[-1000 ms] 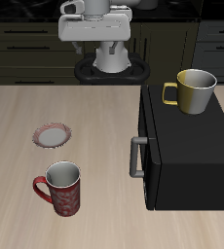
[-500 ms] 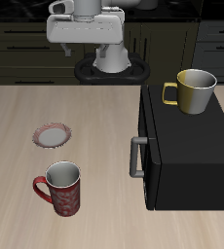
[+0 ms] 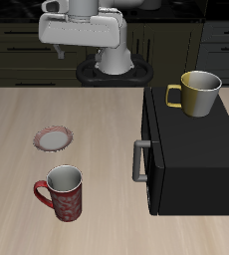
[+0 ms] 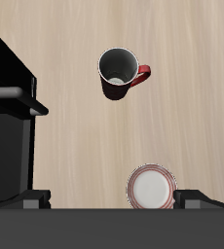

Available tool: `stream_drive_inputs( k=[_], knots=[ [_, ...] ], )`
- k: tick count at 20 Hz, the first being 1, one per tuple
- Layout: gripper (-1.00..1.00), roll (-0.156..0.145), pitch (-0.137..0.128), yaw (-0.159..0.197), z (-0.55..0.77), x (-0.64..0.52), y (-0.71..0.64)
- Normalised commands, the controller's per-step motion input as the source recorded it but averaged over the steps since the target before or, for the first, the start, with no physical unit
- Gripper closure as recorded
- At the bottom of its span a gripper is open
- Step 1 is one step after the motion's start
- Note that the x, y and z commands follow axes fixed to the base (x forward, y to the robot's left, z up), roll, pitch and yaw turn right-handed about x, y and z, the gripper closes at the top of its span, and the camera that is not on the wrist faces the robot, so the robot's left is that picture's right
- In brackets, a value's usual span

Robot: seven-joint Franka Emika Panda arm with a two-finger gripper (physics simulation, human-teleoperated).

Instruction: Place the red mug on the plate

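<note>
1. The task is at its beginning: the red mug (image 3: 63, 192) stands upright on the table (image 3: 107, 139), near the front edge, and nothing grasps it.
2. The plate (image 3: 54, 138) lies farther back on the table, apart from the mug, and it carries nothing.
3. The claw (image 4: 112, 199) is high above the table, far from the mug; only two dark finger tips show in the wrist view, wide apart with nothing between them, so I judge it is released.
4. What is left: to go down, take the mug, lift it and set it on the plate.
5. The mug is dark red with a mottled surface, a red loop handle (image 4: 143, 74) and a grey inside.
6. The plate is round and flat, with a pale centre and a red-brown rim.
7. The table has a light wood grain; a black box-like appliance (image 3: 191, 159) carries a yellow mug (image 3: 196, 93).
</note>
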Motion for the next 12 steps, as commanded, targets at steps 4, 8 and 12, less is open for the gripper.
stream_drive_inputs(
  k=[4,8,12],
  knots=[
    [-1.0,-0.031,-0.01,0.006,0.04,0.27,-0.16],
    [-1.0,-0.001,0.022,0.008,-0.06,0.34,-0.12],
    [-1.0,0.015,0.015,0.014,-0.09,0.27,-0.02]
  ],
)
